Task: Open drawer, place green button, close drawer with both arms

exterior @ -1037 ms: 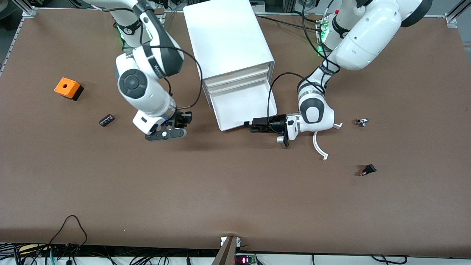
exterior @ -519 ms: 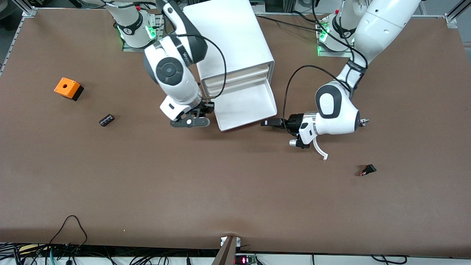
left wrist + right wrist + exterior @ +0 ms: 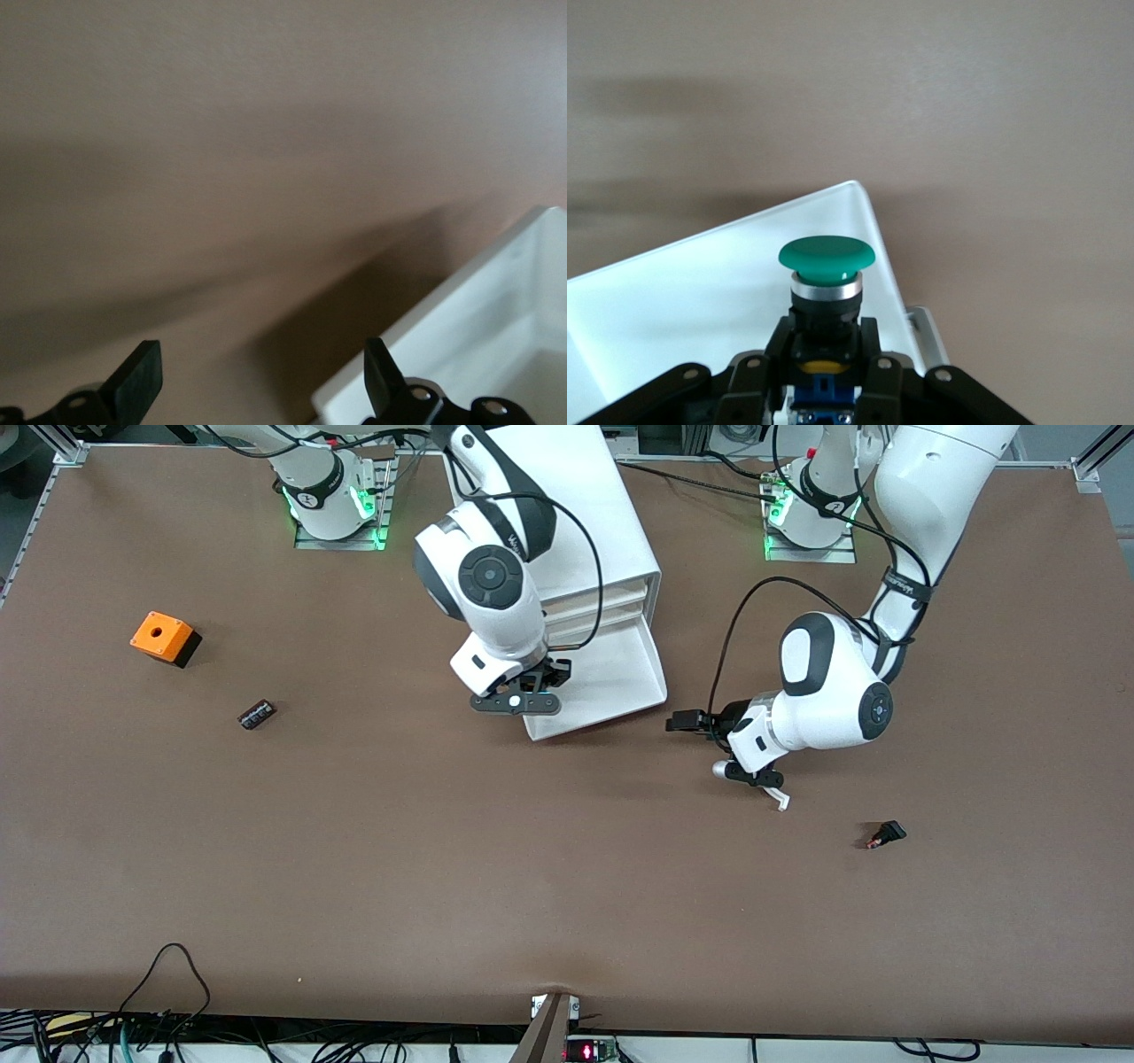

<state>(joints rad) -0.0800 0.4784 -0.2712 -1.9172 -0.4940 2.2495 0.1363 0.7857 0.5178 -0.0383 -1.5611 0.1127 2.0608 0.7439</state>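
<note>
The white cabinet (image 3: 549, 514) has its bottom drawer (image 3: 620, 677) pulled open. My right gripper (image 3: 530, 689) hangs over the open drawer's corner at the right arm's end. It is shut on the button (image 3: 827, 257), green cap outward, dark body and blue base between the fingers (image 3: 775, 345). In the right wrist view the white drawer (image 3: 700, 292) lies under the button. In the front view the hand hides the button. My left gripper (image 3: 680, 722) is open and empty, low over the table beside the drawer's front corner (image 3: 478, 328). Its fingers (image 3: 142, 372) stand wide apart.
An orange box with a hole (image 3: 162, 638) and a black ribbed cylinder (image 3: 256, 715) lie toward the right arm's end. A white curved piece (image 3: 778, 797) lies under the left hand. A small black part (image 3: 886, 834) lies nearer the front camera.
My right arm has carried the button from beside the cabinet to over the open drawer. My left gripper has drawn back from the drawer's front toward the left arm's end.
</note>
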